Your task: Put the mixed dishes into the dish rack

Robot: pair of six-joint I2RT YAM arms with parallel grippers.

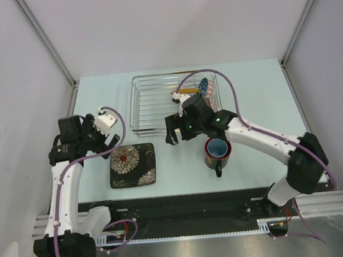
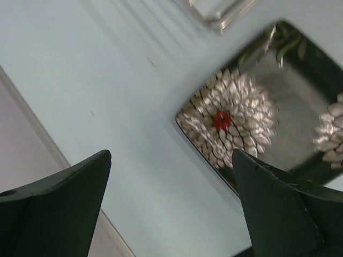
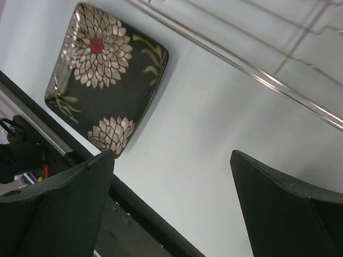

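The square black floral plate (image 1: 132, 164) lies flat on the table near the front, left of centre; it also shows in the left wrist view (image 2: 257, 115) and the right wrist view (image 3: 104, 75). The silver wire dish rack (image 1: 151, 106) stands at the back, holding the yellow plate's edge (image 1: 187, 91) and a blue patterned bowl (image 1: 205, 89) at its right end. The dark red-rimmed mug (image 1: 217, 151) stands upright under my right arm. My left gripper (image 1: 113, 139) is open, just left of the floral plate. My right gripper (image 1: 178, 135) is open, hovering between rack and plate. The brown-speckled bowl is partly visible beside the blue one.
The pale table (image 1: 252, 91) ends at a black front rail (image 1: 184, 199). Grey walls and metal frame posts (image 1: 46, 40) close in the sides. The rack's near rim (image 3: 241, 59) crosses the right wrist view.
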